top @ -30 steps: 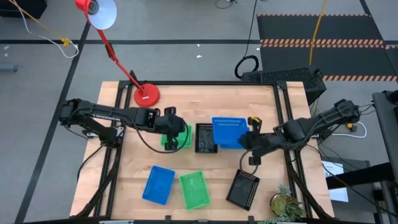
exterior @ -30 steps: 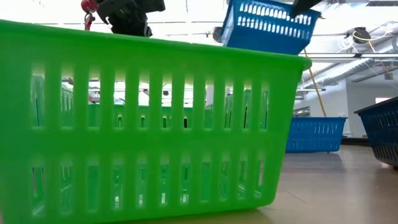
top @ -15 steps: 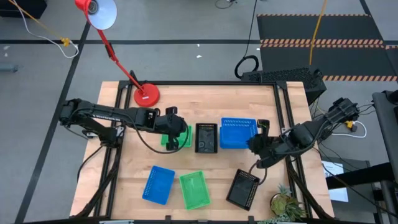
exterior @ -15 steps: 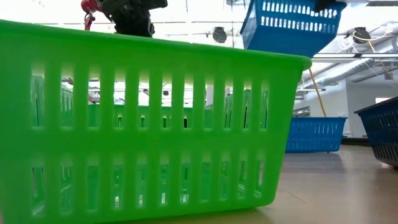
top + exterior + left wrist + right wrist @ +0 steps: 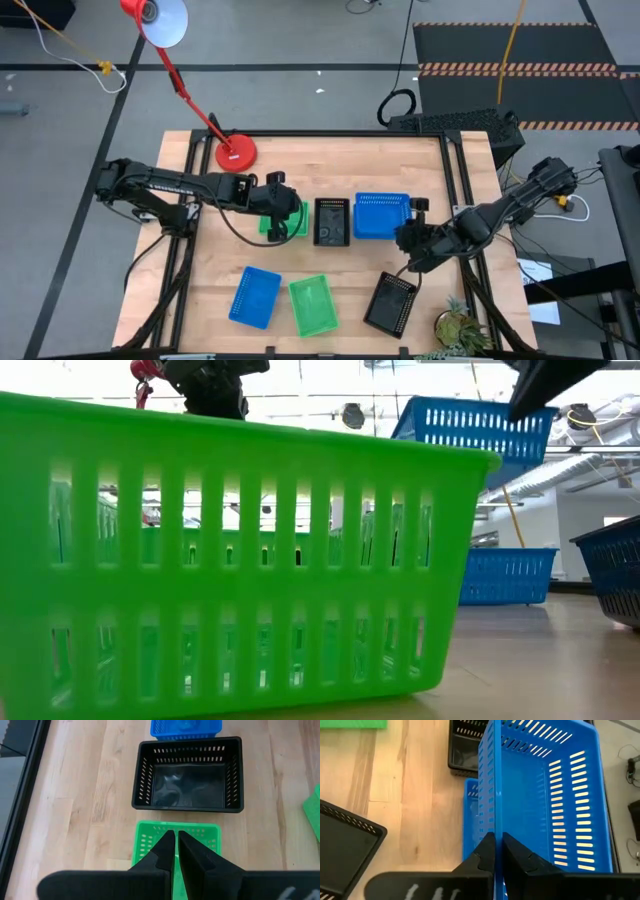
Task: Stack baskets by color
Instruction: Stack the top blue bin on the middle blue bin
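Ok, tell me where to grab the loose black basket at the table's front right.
Pinch one long rim wall of the black basket from straight above, one finger inside and one outside. It lies open side up and skewed to the table edge, clear of the others, so turn the wrist to match its slant.

Shifted toward 3 o'clock across the worktop [image 5: 330,170]: right gripper [image 5: 412,232] and its clamped blue basket [image 5: 381,214], now lower in the low view.
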